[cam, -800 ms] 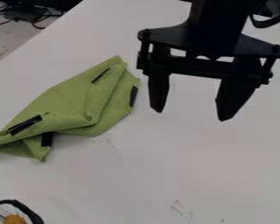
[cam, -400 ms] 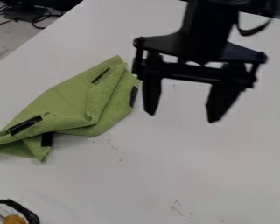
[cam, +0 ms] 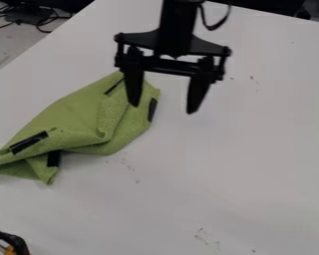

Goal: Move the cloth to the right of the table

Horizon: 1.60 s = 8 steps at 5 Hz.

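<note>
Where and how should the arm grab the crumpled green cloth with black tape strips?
Probably pinch the raised fold near the middle of the green cloth, coming from above; it bunches up there, while the outer edges look flatter against the white table.

One cloth (cam: 72,119) at nine o'clock, with four black strips (cam: 29,142). One gripper (cam: 163,109) toward twelve, with two fingers (cam: 198,92). One tabletop (cam: 235,174). One black-rimmed object (cam: 14,238) between seven and eight. Several cables (cam: 44,31) between ten and eleven, exact number unclear.
</note>
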Tool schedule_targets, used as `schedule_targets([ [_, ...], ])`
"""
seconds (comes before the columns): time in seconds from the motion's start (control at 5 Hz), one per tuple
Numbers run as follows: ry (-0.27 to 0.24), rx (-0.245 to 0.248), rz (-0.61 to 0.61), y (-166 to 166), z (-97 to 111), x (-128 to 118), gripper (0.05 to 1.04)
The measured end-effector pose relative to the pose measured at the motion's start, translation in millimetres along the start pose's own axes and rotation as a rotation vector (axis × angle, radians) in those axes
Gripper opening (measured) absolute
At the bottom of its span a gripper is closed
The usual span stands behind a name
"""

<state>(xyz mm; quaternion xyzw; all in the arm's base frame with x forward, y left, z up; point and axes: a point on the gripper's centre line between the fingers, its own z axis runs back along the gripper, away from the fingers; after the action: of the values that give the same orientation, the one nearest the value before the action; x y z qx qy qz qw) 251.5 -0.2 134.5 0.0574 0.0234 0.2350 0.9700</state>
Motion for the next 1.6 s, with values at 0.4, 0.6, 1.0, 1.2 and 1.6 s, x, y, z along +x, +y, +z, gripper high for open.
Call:
schedule_targets([
  [0.4, 0.041, -0.01, -0.058, 53, -48, 70, 1.001],
  [0.6, 0.068, -0.024, -0.05, 74, -80, 86, 1.001],
  [1.0, 0.077, -0.074, 0.012, 88, -118, 100, 1.001],
  [1.2, 0.113, -0.061, 0.022, 86, -129, 96, 1.001],
  [1.6, 0.12, -0.075, -0.002, 59, -139, 92, 1.001],
])
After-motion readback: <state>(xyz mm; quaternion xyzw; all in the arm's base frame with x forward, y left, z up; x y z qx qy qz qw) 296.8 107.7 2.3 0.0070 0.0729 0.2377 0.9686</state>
